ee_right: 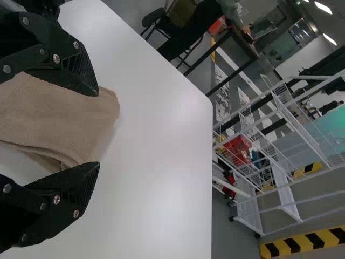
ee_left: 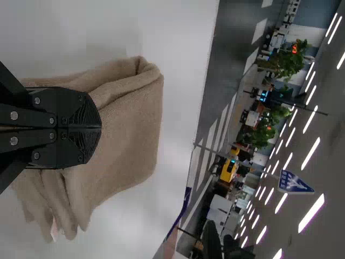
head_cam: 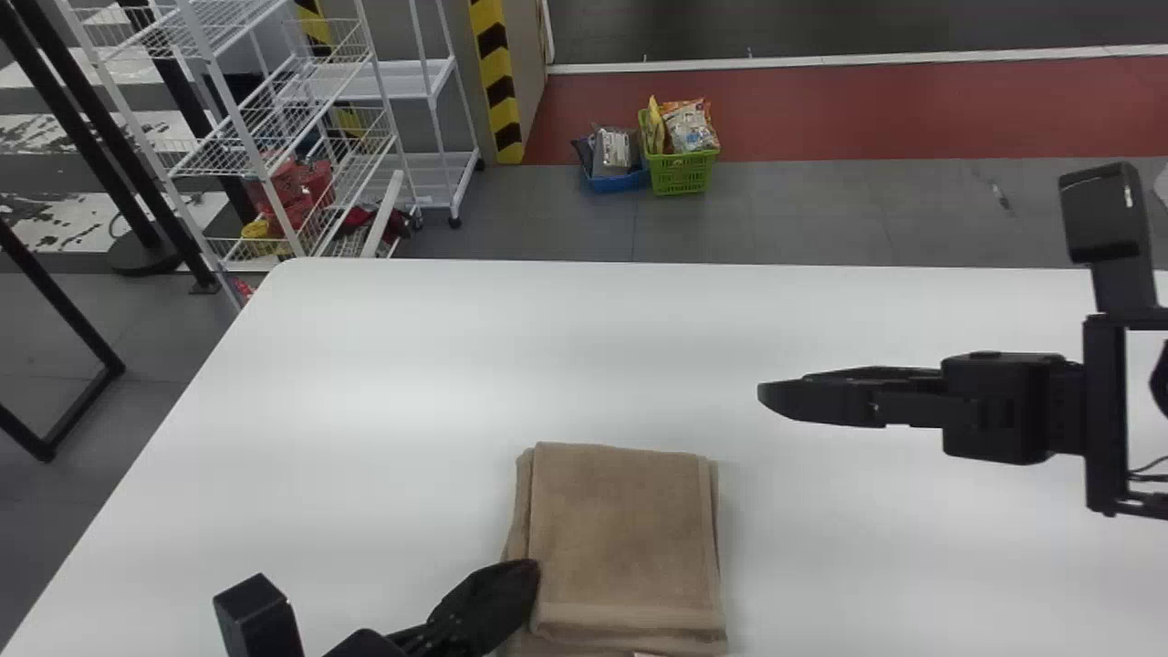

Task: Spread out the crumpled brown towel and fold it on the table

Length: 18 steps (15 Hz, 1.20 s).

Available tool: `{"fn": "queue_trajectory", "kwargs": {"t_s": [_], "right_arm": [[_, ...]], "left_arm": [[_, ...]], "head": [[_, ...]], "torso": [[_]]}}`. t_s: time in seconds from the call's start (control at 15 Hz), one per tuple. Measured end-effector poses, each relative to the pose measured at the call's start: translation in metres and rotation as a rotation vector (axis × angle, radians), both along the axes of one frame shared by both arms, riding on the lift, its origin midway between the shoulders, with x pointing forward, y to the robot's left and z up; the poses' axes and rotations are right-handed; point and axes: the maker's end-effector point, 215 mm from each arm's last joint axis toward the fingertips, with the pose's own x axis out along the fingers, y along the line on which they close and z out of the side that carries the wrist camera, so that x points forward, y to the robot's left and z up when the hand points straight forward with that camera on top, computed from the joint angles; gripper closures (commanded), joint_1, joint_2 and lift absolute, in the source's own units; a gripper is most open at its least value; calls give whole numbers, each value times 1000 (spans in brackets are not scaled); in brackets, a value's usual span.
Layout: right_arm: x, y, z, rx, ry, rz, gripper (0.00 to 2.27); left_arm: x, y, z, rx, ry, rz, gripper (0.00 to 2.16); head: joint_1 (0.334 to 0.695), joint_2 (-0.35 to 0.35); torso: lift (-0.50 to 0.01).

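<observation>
Both wrist views clarify the head view: left gripper (head_cam: 531, 577) closed at the towel (head_cam: 625, 538), right gripper (head_cam: 765, 395) wide, empty.

White wire rack (head_cam: 245, 137); grey floor (head_cam: 547, 214), red strip (head_cam: 867, 109) beyond; bright ceiling lights (ee_left: 311, 213).

No words or numbers are legible. Beyond the tabletop (head_cam: 365, 365), a blue sign (ee_left: 294, 182) bears white marks, and packets (head_cam: 689, 126) carry print too small to read. On the tabletop, the towel (head_cam: 620, 538) has a small white label (ee_left: 54, 230).
</observation>
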Motion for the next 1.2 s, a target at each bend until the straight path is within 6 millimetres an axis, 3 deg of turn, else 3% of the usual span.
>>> {"fn": "queue_trajectory", "kwargs": {"t_s": [0.33,0.4,0.53,0.67,0.73,0.93,1.2], "right_arm": [[-1,-11,-2,28,13,-21,458],[-2,-14,-2,37,17,-25,454],[-9,-20,-8,61,17,-32,103],[-8,-32,-20,23,-77,-44,56],[-9,-37,-26,6,-135,-54,56],[-9,-56,-32,-22,-294,-124,53],[-26,-66,-21,-20,-518,-191,76]], "left_arm": [[2,-7,-7,32,-31,-6,2020],[2,-10,3,13,-46,-12,1750],[3,-10,32,-26,-88,-11,1430],[4,-6,59,-67,-125,-1,387],[5,-3,67,-81,-138,4,225],[9,7,74,-90,-152,35,194],[24,41,82,-41,-225,164,164]], "head": [[695,87],[695,81],[695,72],[695,62],[695,57],[695,43],[695,74]], "torso": [[-127],[-127],[-127],[-127],[-127],[-127],[-127]]}}
